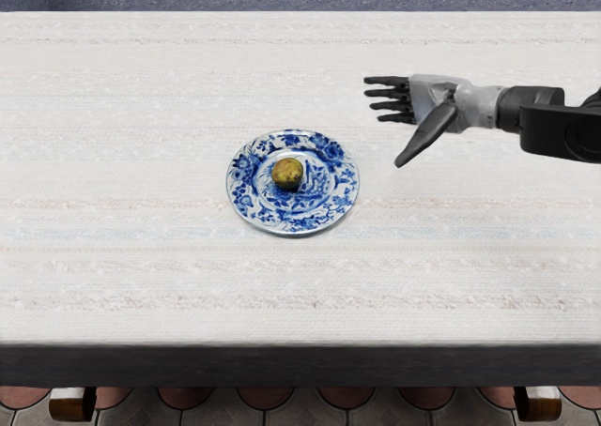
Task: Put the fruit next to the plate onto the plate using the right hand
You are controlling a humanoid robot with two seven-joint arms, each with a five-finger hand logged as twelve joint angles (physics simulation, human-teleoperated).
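I'm seeing small yellow-green round fruit (288, 173) sitting on blue-and-white patterned round plate (246, 178). Right hand (413, 107) hovering over pale tabletop (141, 257), fingers spread, gripping nothing, well apart from plate.

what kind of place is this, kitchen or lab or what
Probably a simulated dining setup, not a real kitchen. A long pale table carries a blue patterned plate with a fruit on it, and tiled floor shows below the table's front edge. The robot's right hand hangs open beside the plate.
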